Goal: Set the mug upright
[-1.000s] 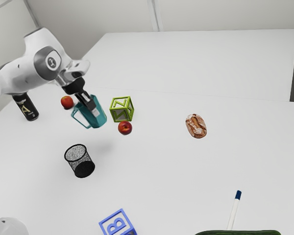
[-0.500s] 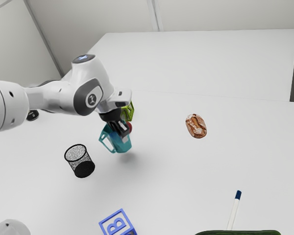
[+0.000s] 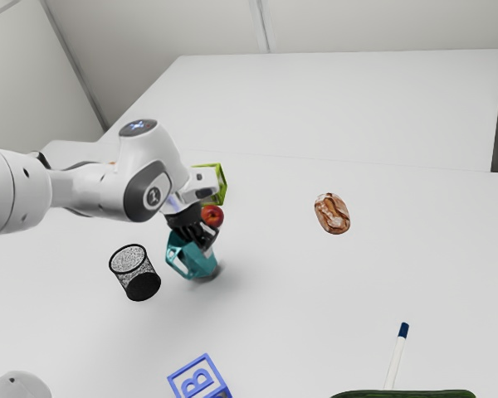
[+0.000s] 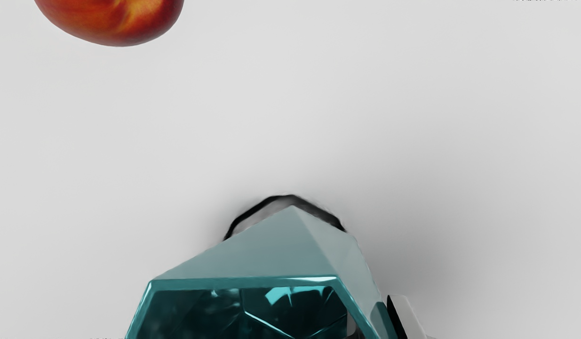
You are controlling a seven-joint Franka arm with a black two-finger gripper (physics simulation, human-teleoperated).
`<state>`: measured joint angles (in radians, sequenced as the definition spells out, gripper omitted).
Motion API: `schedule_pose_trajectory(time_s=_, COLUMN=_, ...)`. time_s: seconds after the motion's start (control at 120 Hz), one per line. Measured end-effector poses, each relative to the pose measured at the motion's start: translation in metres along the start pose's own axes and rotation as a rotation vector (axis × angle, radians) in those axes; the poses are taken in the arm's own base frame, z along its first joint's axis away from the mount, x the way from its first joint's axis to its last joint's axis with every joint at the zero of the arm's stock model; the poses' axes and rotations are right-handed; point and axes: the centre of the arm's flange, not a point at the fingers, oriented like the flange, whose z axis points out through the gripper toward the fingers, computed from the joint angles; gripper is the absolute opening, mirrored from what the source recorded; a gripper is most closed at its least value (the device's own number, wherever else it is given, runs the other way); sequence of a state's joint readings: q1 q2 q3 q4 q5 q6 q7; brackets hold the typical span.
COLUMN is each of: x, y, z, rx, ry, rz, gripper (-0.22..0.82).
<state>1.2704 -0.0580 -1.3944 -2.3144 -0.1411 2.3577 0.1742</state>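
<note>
in the exterior view, the gripper (image 3: 206, 240) is closed on the mug (image 3: 191, 258), which hangs beneath it, mouth up and leaning somewhat, close over the table (image 3: 282, 298); whether its base touches, i can't tell. a peach (image 3: 212, 215) lies just beyond the gripper.

in the wrist view, one finger (image 4: 405, 316) presses the mug's wall from outside. this looks like the setting-down step: next, seat the base flat, then let go.
</note>
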Motion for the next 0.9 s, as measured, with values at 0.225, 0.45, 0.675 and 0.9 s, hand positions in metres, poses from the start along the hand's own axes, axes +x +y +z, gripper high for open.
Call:
schedule_pose_trajectory(time_s=0.225, x=0.002, y=0.0, z=-0.001, rx=0.005, ry=0.027, rz=-0.055, gripper=0.08)
schedule_pose_trajectory(time_s=0.45, x=0.006, y=-0.001, z=-0.004, rx=0.013, ry=0.045, rz=-0.093, gripper=0.42)
schedule_pose_trajectory(time_s=0.675, x=0.03, y=0.008, z=-0.041, rx=0.017, ry=0.094, rz=-0.101, gripper=0.54)
schedule_pose_trajectory(time_s=0.9, x=0.078, y=0.005, z=-0.191, rx=0.037, ry=0.148, rz=-0.09, gripper=0.58)
